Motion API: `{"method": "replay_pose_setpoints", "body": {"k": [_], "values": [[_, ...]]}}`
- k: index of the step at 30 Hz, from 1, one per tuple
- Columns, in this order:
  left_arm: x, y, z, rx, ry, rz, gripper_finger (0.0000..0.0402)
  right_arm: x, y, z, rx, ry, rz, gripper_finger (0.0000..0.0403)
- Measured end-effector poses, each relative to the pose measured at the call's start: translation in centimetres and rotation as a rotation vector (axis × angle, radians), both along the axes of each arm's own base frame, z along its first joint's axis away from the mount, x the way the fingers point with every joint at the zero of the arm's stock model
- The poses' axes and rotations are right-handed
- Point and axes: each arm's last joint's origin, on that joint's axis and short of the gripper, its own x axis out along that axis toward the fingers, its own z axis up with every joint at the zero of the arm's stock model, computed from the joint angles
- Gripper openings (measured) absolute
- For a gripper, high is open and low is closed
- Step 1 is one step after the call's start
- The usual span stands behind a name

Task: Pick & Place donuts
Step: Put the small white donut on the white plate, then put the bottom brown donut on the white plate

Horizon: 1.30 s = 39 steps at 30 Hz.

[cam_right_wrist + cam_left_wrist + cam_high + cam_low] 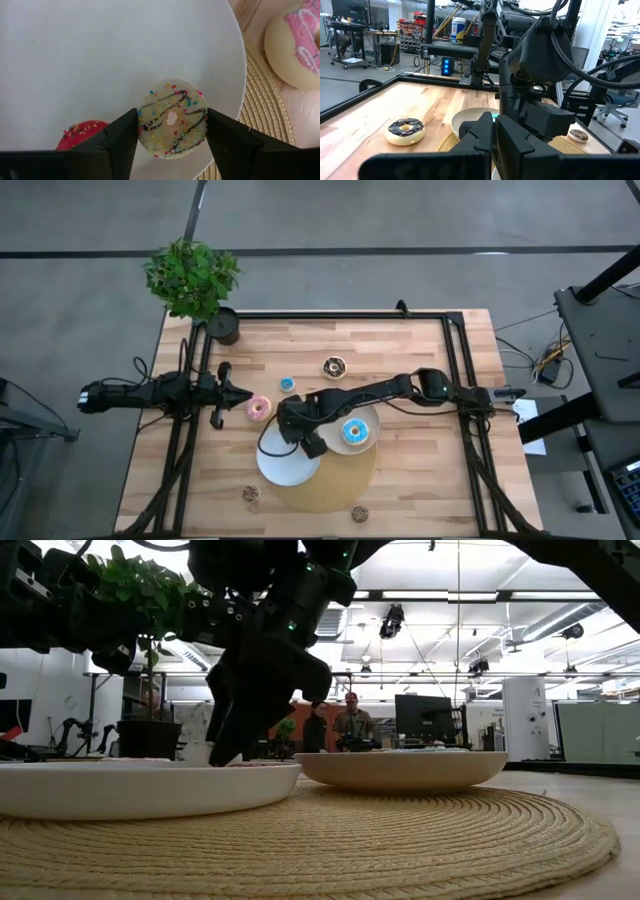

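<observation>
2 grippers are in your views. Landmark ref.: white plate (285, 465).

- Right gripper (172, 131): positioned over the white plate's rim. Fingers (117, 137) are spread approx. to the width of the cream mini donut (172, 122), 1 on each side; you cannot confirm a firm grip.
- Cream mini donut: lies on the white plate, near its edge, w/ a red mini donut (80, 134) just beside it, also on the plate.
- Blue-sprinkled donut (354, 432): on the beige plate (368, 416) adjoining the white plate.
- Pink donut (259, 408): on bare wood just off the white plate's rim.
- Chocolate donut (334, 366) and mini blue donut (288, 384): on the table beyond the white plate.
- Left gripper (240, 393): next to the pink donut; fingers closed.
</observation>
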Motion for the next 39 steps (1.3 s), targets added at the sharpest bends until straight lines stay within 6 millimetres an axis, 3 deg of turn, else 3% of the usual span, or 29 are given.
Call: {"method": "replay_pose_setpoints", "body": {"k": [7, 19, 29, 39], "values": [[0.0, 0.0, 0.0, 0.0, 0.0, 0.0, 0.0, 0.0, 0.0, 0.0, 0.003, 0.0, 0.002, 0.0212], [0.0, 0.0, 0.0, 0.0, 0.0, 0.0, 0.0, 0.0, 0.0, 0.0, 0.001, -0.002, 0.003, 0.0268], [0.0, 0.0, 0.0, 0.0, 0.0, 0.0, 0.0, 0.0, 0.0, 0.0, -0.004, 0.001, -0.002, 0.0278], [0.0, 0.0, 0.0, 0.0, 0.0, 0.001, 0.0, -0.8, 0.1, 3.4, 0.042, -0.036, -0.075, 0.027]]}}
